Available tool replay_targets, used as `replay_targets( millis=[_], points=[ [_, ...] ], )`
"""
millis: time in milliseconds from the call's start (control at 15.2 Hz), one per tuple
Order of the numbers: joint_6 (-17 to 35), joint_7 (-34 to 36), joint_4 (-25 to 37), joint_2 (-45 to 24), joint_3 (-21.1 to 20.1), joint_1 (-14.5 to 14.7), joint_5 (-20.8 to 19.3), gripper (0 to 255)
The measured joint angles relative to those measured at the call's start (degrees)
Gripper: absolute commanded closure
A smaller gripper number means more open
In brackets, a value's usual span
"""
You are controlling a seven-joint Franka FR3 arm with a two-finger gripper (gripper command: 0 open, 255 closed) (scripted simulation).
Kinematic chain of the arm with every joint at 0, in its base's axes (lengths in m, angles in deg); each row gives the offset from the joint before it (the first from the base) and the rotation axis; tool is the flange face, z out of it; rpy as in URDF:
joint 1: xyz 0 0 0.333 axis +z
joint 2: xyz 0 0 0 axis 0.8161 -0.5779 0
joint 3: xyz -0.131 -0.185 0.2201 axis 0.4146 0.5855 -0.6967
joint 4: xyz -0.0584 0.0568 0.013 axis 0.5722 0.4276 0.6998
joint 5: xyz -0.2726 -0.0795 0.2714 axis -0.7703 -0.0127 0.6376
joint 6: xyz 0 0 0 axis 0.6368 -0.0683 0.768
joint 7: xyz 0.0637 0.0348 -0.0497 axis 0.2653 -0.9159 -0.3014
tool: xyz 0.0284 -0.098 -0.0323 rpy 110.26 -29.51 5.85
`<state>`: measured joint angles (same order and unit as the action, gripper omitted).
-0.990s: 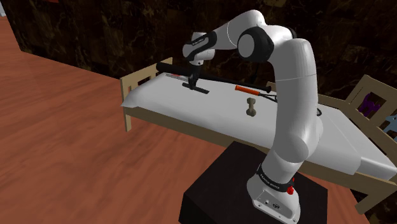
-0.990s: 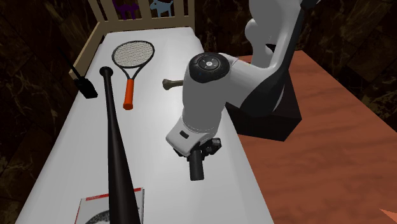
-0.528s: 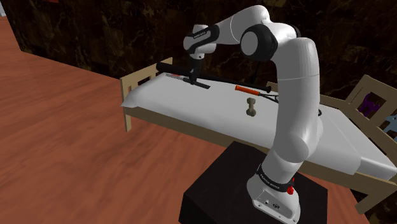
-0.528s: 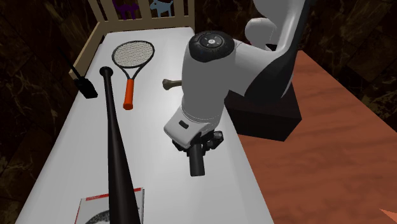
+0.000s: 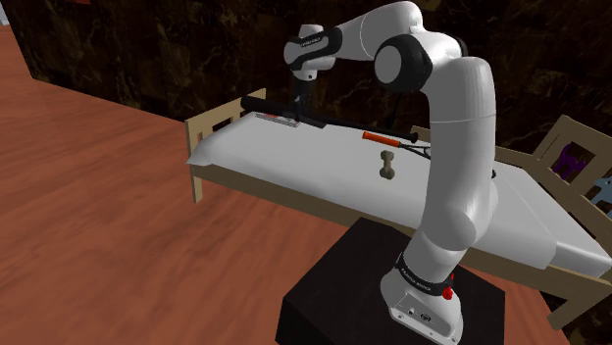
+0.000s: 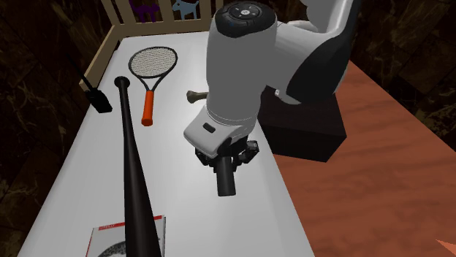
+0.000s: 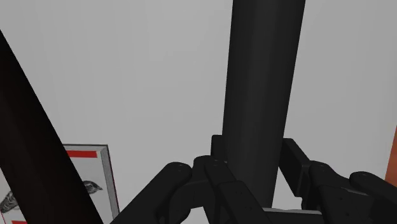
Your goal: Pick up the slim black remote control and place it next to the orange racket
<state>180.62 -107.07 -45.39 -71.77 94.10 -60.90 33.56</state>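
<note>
The robot's pincer is clasping the slim black remote above a white bed, beside a dark baseball bat.

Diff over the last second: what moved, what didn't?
The gripper, shut on the black remote throughout, rose and lifted it higher above the white bed surface. Racket, bat, bone and magazine stayed put.
</note>
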Motion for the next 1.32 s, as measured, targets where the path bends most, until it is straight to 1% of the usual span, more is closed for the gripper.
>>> replay_targets(
  millis=[132,396,528,726,990,1320],
  points=[
    [-0.2,-1.4,-0.3,0.5,0.4,-1.0,0.1,255],
    [1.2,-5.4,-4.2,3.1,1.6,-3.5,0.1,255],
    [1.1,-8.0,-3.8,2.9,2.2,-5.4,0.6,255],
    [2.4,-11.4,-7.1,5.0,3.3,-7.4,0.6,255],
    [2.9,-16.5,-7.1,4.5,4.5,-11.0,1.7,255],
    [2.3,-22.8,-6.0,3.9,6.0,-15.5,2.9,255]
  ],
)
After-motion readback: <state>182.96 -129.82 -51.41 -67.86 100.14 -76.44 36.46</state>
